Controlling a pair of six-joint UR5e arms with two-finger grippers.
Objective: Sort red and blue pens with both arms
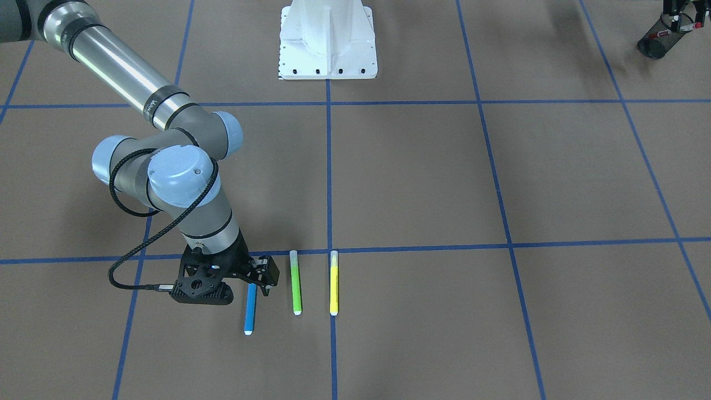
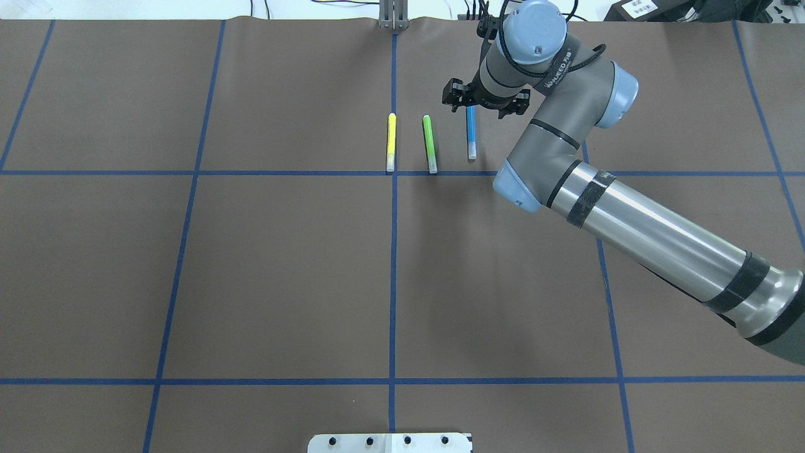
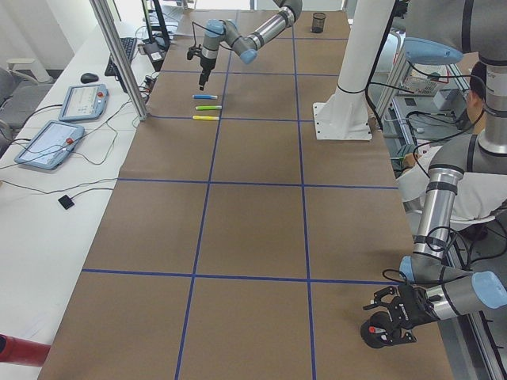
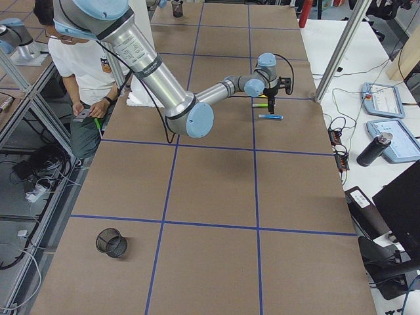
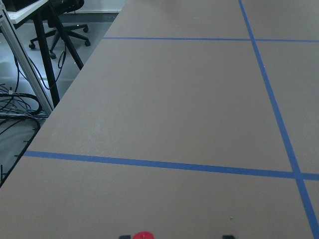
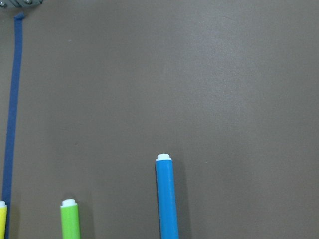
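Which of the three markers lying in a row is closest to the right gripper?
The blue marker, at the end of the row: the right gripper hangs over one end of it. The green marker and yellow marker lie farther off.

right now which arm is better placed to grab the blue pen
Right: the right gripper hangs above the blue pen, while the left gripper is far off by the mesh cup.

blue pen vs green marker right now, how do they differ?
The blue pen is blue-barrelled, the green marker green. The right gripper hangs over the blue pen's end; nothing is over the green marker. The green marker reaches the tape line; the blue pen stops short. Both lie flat, roughly parallel.
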